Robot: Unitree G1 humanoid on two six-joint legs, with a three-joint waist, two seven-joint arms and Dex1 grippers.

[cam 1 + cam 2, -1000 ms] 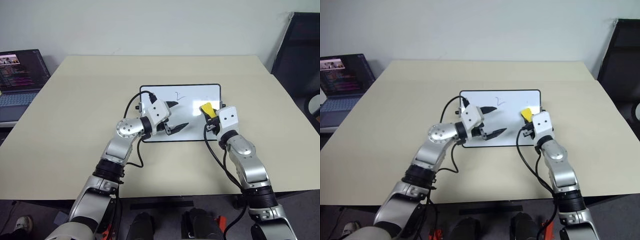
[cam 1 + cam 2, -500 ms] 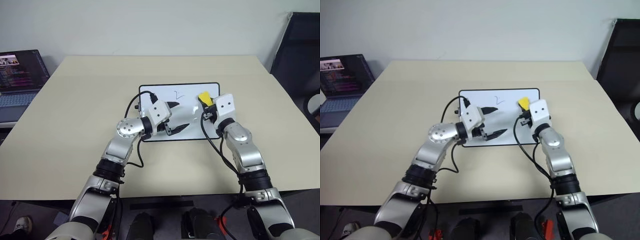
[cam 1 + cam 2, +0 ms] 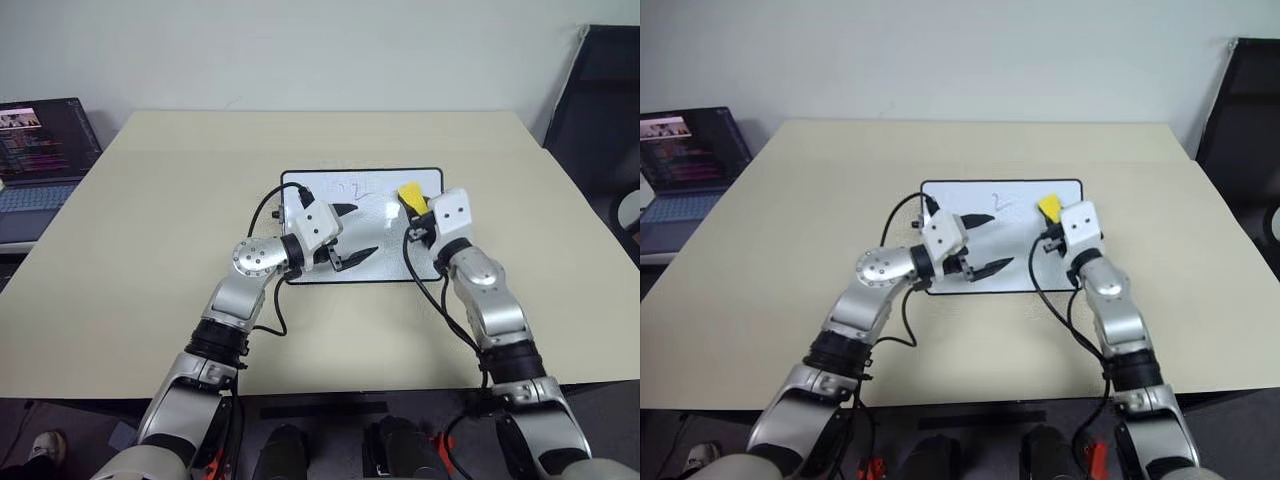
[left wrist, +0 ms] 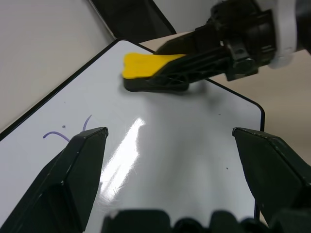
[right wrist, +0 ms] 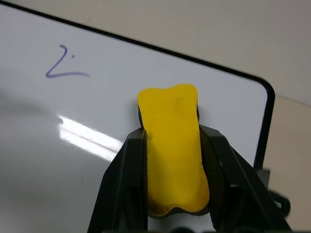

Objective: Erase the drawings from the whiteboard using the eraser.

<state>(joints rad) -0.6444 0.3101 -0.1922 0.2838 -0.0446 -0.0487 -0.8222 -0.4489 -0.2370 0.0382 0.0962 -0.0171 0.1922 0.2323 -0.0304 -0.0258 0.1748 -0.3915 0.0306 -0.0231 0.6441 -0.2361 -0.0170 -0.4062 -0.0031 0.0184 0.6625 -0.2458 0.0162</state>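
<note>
Right jaws (image 5: 170, 145) pinching one eraser (image 5: 172, 145) on whiteboard (image 3: 385, 265); left jaws (image 3: 350, 232) spread; seemingly one drawing (image 5: 65, 65).

eraser (image 5: 173, 145) moved up whiteboard (image 3: 385, 225) (farther corner)

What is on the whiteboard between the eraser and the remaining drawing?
Nothing: in the right wrist view, bare white board with a glare streak separates the eraser from the purple scribble.

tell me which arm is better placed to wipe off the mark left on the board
Right. Its end effector already grips the eraser on the whiteboard, beside the remaining drawing. The left end effector hovers open, holding nothing.
</note>
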